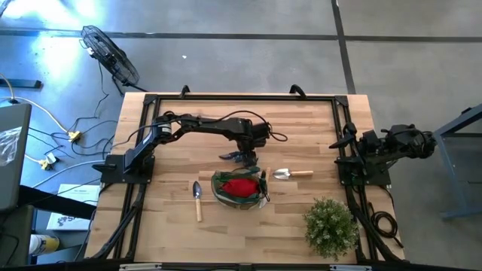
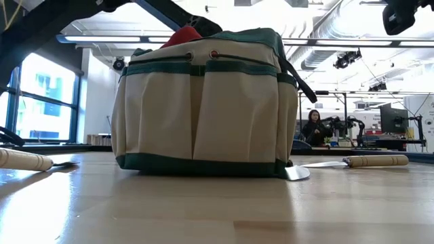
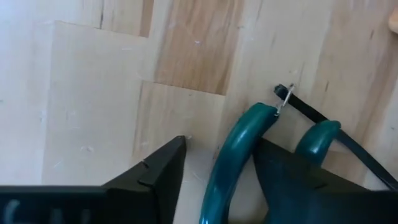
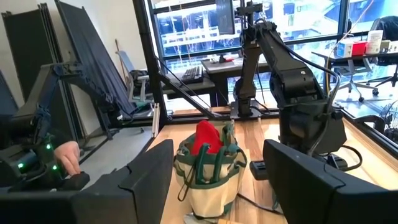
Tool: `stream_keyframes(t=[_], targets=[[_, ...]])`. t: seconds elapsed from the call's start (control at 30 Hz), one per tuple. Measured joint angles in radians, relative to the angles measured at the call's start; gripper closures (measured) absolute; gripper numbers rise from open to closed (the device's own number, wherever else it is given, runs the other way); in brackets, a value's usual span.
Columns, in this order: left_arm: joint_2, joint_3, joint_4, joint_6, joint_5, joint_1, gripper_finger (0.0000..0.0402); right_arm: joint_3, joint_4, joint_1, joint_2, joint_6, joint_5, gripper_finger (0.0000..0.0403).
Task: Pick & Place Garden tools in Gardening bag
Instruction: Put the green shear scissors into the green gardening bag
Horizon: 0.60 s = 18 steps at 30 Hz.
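The pruning shears [image 1: 228, 156], with teal handles [image 3: 239, 149], lie on the table just beyond the round gardening bag [image 1: 218, 188], which stands upright [image 2: 203, 108]. A red fabric piece [image 1: 239, 187] sticks out of the bag's top. My left gripper [image 1: 242, 156] points down over the shears, open, with one handle between its fingers [image 3: 221, 146]. One trowel [image 1: 197, 199] lies left of the bag and another [image 1: 292, 174] right of it. My right gripper [image 1: 348, 139] waits open at the table's right edge, with nothing between its fingers [image 4: 217, 149]. My left gripper comes from above, pointing down, with one teal handle [image 3: 230, 168] of the shears between its fingers. One finger [image 3: 292, 180] stands right against that handle; whether it touches, I cannot tell. The other finger [image 3: 155, 180] is clear of it. The shears lie flat on the table.
A bushy potted plant [image 1: 330, 226] stands at the near right corner. A black frame [image 1: 241, 98] runs round the table's edges. A person's hand [image 4: 65, 155] shows beyond the table's near side. Bare wood lies between the arm's base and the shears.
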Motion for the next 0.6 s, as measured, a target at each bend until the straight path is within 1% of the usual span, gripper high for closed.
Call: stream_keyframes(t=[0.13, 0.3, 0.33, 0.5, 0.6], targets=[[0.001, -0.001, 0.007, -0.004, -0.009, 0.001, 0.0275, 0.0, 0.0, 0.0, 0.0, 0.0, 0.0, 0.0162], [0.002, -0.002, 0.014, -0.008, -0.019, 0.0, 0.0353, 0.0, 0.0, 0.0, 0.0, 0.0, 0.0, 0.0162], [0.002, -0.002, 0.014, -0.008, -0.018, 0.0, 0.0361, 0.0, 0.0, 0.0, 0.0, 0.0, 0.0, 0.0163], [0.002, -0.003, 0.017, -0.025, -0.021, -0.004, 0.0361, 0.0, 0.0, 0.0, 0.0, 0.0, 0.0, 0.0163], [0.003, 0.019, -0.001, -0.036, -0.046, -0.007, 0.0361, 0.0, 0.001, 0.0, 0.0, -0.001, 0.0, 0.0162]])
